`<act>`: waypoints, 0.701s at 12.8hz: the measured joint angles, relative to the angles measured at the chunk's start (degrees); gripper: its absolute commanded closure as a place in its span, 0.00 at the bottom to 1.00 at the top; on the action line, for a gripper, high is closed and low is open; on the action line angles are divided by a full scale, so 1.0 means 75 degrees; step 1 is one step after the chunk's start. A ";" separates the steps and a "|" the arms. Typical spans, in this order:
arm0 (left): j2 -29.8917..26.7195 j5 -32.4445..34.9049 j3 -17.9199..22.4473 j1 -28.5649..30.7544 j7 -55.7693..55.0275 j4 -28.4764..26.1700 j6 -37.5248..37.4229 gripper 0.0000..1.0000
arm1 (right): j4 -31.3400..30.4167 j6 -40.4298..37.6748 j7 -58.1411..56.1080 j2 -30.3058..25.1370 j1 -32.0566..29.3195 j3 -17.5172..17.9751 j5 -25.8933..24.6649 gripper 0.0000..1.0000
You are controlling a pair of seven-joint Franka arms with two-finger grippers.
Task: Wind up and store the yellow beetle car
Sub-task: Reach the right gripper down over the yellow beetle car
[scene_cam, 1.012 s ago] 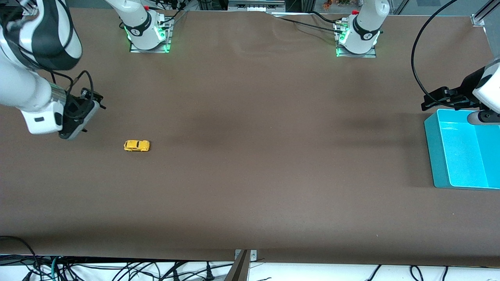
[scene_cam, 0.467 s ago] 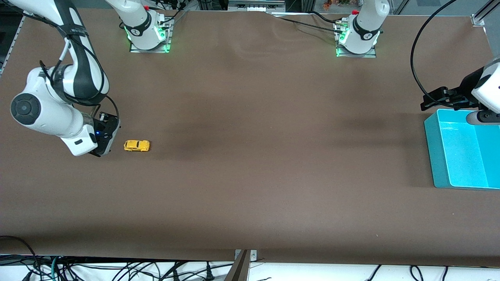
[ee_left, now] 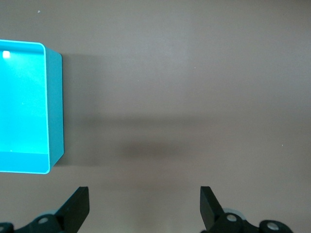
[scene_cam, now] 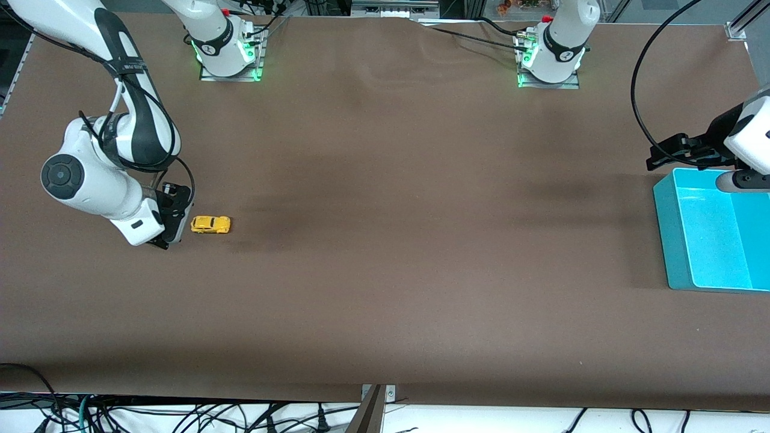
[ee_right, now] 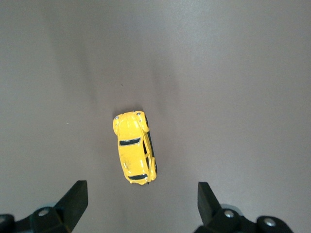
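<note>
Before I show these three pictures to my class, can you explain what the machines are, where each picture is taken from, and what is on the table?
Two robot arms stand at a brown table. The wide picture comes from a high camera facing them; the other two come from cameras on each arm's wrist. The right gripper is coming down toward the yellow beetle car, jaws open, with the car on the table below the open jaws. The left gripper, also open, waits beside a teal bin at the left arm's end of the table. Nothing is held. The part of the bin that shows is empty.
</note>
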 measured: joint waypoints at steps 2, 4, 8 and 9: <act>0.0000 0.0000 -0.0013 -0.0018 0.0000 0.0000 0.0000 0.00 | -0.0039 0.0154 -0.0081 0.0052 0.0000 0.0000 -0.0001 0.00; 0.0000 0.0000 -0.0014 -0.0018 0.0000 0.0000 0.0000 0.00 | -0.0127 0.0569 -0.0260 0.0260 0.0000 0.0000 -0.0001 0.00; 0.0000 0.0000 -0.0014 -0.0018 0.0000 0.0000 0.0000 0.00 | -0.0469 0.1447 -0.0486 0.0642 0.0000 0.0000 -0.0005 0.00; 0.0000 0.0000 -0.0014 -0.0018 0.0000 0.0000 0.0000 0.00 | -0.0497 0.1474 -0.0493 0.0649 0.0000 0.0000 -0.0006 0.01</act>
